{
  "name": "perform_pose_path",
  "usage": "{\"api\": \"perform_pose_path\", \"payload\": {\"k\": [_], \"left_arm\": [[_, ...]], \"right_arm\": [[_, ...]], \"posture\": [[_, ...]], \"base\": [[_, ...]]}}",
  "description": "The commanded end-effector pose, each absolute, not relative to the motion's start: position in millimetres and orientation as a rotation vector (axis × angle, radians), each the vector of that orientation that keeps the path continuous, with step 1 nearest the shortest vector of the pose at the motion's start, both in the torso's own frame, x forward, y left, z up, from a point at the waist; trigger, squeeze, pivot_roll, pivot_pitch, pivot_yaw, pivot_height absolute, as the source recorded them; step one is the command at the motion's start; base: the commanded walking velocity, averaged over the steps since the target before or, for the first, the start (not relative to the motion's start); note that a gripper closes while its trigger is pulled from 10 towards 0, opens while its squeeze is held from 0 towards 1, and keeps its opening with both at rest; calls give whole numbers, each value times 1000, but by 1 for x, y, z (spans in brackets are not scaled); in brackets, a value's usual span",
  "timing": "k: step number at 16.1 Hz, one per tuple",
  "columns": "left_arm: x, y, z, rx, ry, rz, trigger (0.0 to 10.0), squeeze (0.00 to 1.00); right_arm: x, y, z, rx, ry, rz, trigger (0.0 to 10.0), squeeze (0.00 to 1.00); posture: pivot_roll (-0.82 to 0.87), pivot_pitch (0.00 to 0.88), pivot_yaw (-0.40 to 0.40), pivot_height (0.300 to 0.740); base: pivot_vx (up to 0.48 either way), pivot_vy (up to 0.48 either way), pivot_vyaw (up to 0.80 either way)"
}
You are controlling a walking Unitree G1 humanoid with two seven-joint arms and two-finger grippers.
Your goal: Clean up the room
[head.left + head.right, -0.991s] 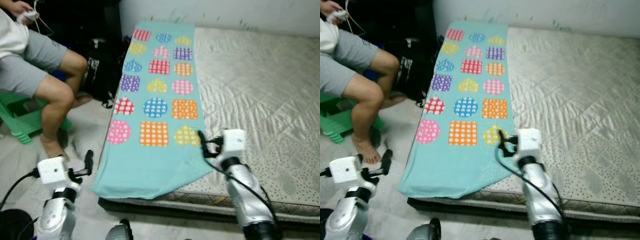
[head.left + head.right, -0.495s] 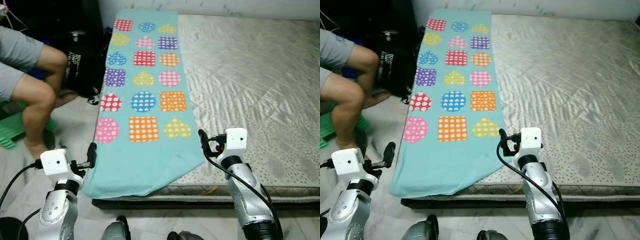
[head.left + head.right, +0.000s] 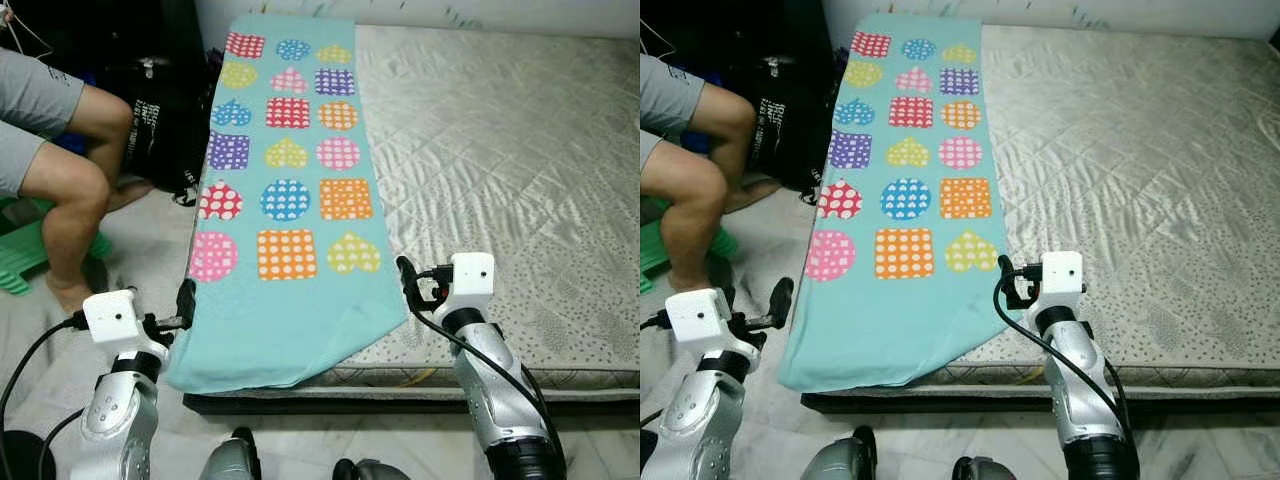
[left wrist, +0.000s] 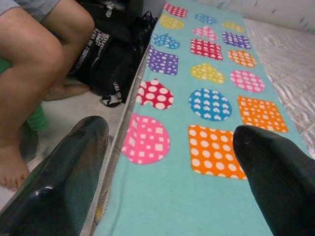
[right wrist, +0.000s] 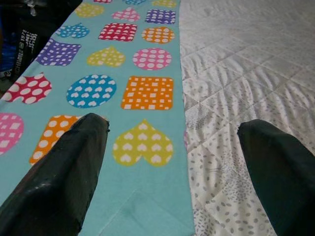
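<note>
Left eye view has the turquoise patterned blanket spread flat along the mattress left edge, near end draped over its near-left corner, nothing gathered yet, left gripper spread wide beside that hem, right gripper spread wide over the near edge.

A low mattress with a pale quilted cover lies on a light, marbled-looking floor, its far edge against a white wall. Left of it a person's bare legs rest beside a green plastic stool and what seems a black bag.
</note>
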State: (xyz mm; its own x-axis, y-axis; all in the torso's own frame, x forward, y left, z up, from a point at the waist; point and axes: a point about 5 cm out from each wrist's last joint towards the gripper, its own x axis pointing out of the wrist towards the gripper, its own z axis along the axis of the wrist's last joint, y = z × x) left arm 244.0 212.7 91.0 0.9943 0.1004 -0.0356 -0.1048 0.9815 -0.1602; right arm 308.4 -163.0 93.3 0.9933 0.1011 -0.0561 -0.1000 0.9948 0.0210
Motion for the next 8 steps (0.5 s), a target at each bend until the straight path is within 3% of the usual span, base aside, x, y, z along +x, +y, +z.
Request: {"api": "perform_pose_path", "payload": {"k": [1, 2, 8], "left_arm": [[241, 215, 88, -168, 47, 117, 10000, 0], [241, 215, 88, -168, 48, 117, 10000, 0], [242, 212, 88, -176, 55, 107, 10000, 0]], "right_arm": [[306, -169, 90, 31, 76, 70, 10000, 0], [306, -169, 90, 37, 80, 68, 10000, 0], [304, -169, 91, 37, 70, 76, 10000, 0]], "posture": [[112, 236, -43, 740], [112, 236, -43, 740], [108, 247, -35, 740]], "base": [[0, 0, -800], [0, 0, -800], [0, 0, 0]]}}
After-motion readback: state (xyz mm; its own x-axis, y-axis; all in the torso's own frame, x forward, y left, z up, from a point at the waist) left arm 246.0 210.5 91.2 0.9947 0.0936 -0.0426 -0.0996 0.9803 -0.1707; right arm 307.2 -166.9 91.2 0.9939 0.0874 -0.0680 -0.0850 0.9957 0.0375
